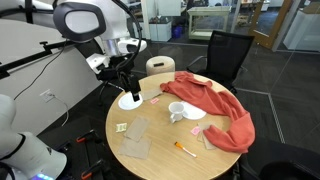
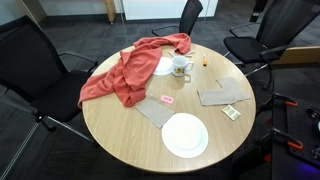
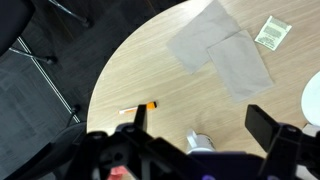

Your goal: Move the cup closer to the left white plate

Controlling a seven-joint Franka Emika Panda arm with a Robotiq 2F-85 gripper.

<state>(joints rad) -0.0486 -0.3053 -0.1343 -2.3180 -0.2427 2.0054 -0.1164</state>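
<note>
End effector [image 1: 126, 86] high above mid-tabletop; bare plate [image 1: 130, 101] at tabletop [image 1: 165, 165] edge nearest arm. Wrist view shows fingers [image 3: 264, 125]: spread wide, holding nothing. Cup [image 1: 177, 112] mid-tabletop, just beside second plate [image 1: 195, 110] half under red cloth [image 1: 215, 108], well apart from bare plate. Pink tag [image 1: 155, 100] lies between them. Also grey cloths [image 1: 137, 140], orange pen [image 1: 185, 150], packet [image 3: 272, 32] with print unreadable.

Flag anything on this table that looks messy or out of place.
The red cloth is bunched across the table, hanging over its edge and covering part of the white plate beside the cup. Nothing looks spilled or broken.
</note>
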